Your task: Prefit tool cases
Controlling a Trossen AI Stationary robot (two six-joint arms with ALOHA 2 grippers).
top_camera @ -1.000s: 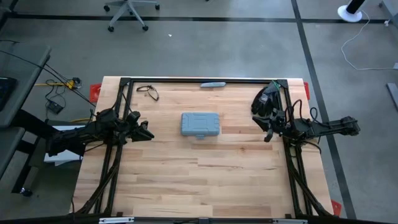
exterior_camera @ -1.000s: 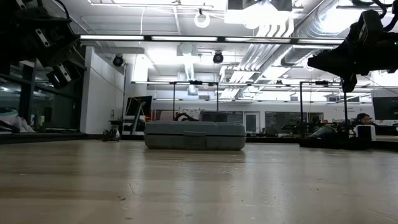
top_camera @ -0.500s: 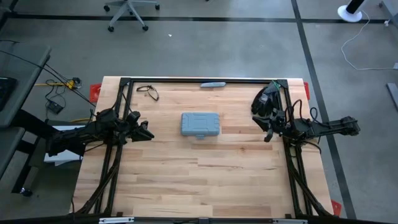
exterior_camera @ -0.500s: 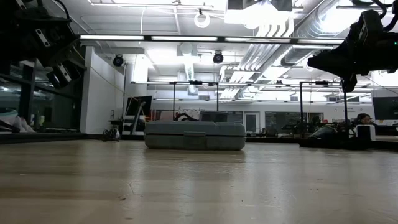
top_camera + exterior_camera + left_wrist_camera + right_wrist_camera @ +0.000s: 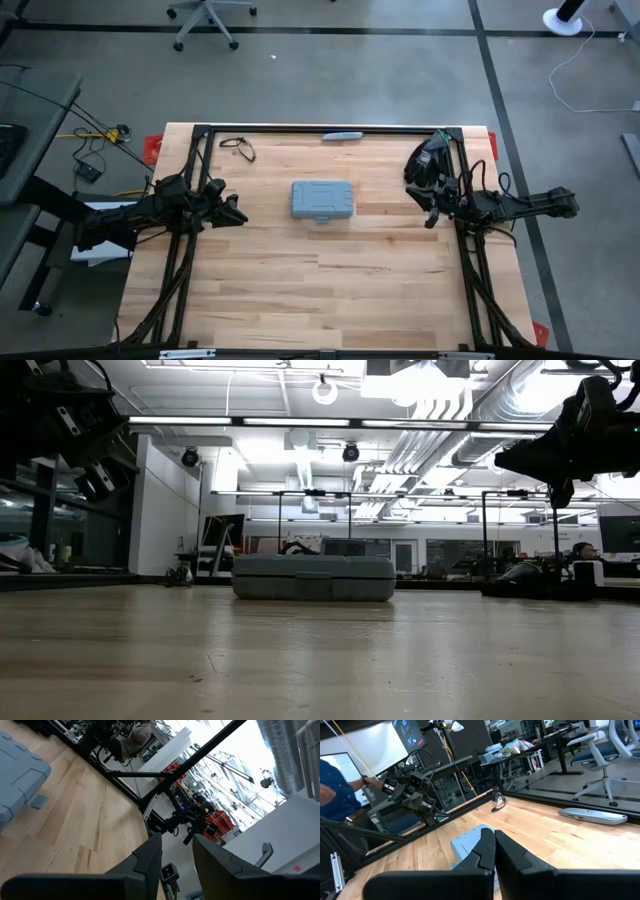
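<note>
Mid-table, well clear of every edge, lies the tool case [image 5: 322, 201]; left gripper [image 5: 238, 211] parted, right gripper [image 5: 431, 217] apparently closed.

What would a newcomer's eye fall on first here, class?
A closed blue-grey tool case lies alone at the middle of the wooden table. The left gripper and right gripper hang apart from it at either side, touching nothing.

Two matte black jointed robot arms, left arm [image 5: 130, 215] and right arm [image 5: 510, 205], trail bundled black cables (thickest near the right wrist) and end in angular, wedge-shaped dark fingers [image 5: 147, 857].
</note>
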